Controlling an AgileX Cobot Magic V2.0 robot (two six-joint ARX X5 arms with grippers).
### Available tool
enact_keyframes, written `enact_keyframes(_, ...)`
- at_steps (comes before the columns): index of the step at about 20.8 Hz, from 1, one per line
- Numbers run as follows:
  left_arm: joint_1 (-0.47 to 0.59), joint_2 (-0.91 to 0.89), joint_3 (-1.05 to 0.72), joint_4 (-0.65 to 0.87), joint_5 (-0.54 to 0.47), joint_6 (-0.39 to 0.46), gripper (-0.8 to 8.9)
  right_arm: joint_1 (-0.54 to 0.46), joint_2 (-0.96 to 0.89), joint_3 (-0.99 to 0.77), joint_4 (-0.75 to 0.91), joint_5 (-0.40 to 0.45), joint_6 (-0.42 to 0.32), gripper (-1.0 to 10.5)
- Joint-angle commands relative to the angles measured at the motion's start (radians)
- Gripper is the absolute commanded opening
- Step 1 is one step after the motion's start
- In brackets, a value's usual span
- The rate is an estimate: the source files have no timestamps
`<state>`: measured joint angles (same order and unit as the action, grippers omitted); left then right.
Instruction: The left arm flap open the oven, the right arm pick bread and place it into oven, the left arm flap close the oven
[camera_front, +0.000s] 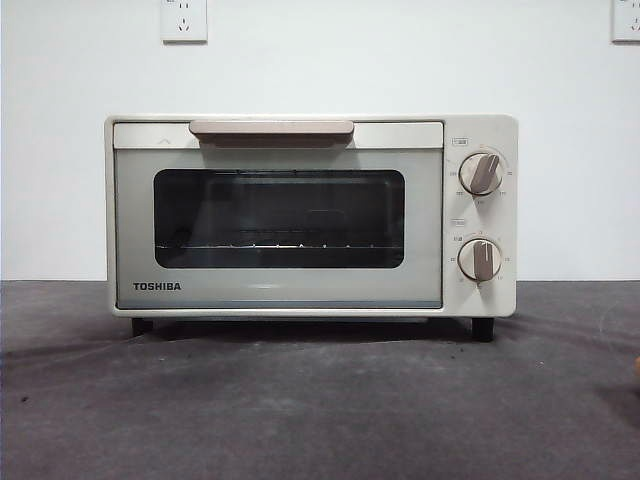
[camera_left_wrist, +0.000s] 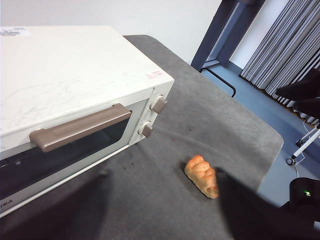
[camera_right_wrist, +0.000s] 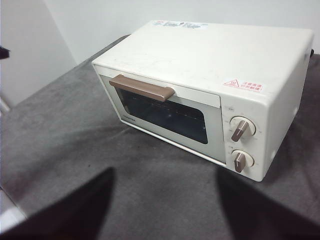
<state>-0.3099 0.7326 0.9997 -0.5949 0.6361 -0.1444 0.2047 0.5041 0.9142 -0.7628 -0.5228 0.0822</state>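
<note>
While our oven (camera_front: 300, 215) sits shut | bread (camera_left_wrist: 202, 176) lies beside it on cloth (camera_front: 320, 410) | left gripper (camera_left_wrist: 160, 220) spread wide | right gripper (camera_right_wrist: 162, 215) spread wide

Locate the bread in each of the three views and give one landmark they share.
Front view: the bread is not in the picture.
Left wrist view: the bread lies on the grey tablecloth, apart from the oven, off the end where its knobs are.
Right wrist view: not in the picture.
Shared landmark: the oven's beige bar handle on the closed door shows in all three.
</note>
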Motion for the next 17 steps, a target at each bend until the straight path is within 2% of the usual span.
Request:
enact_keyframes(1, -0.005, 0.006, 0.024, 0.011, 0.007, 0.013, 5.17, 0.005, 0.003, 0.017, 0.006, 0.000, 0.027, 4.8)
enact_keyframes(10, -0.005, 0.006, 0.024, 0.011, 0.007, 0.008, 5.32, 0.005, 0.005, 0.017, 0.001, 0.002, 0.068, 4.9)
enact_keyframes(17, -0.006, 0.006, 0.024, 0.011, 0.007, 0.009, 5.31, 0.005, 0.081, 0.016, -0.159, 0.114, 0.093, 4.9)
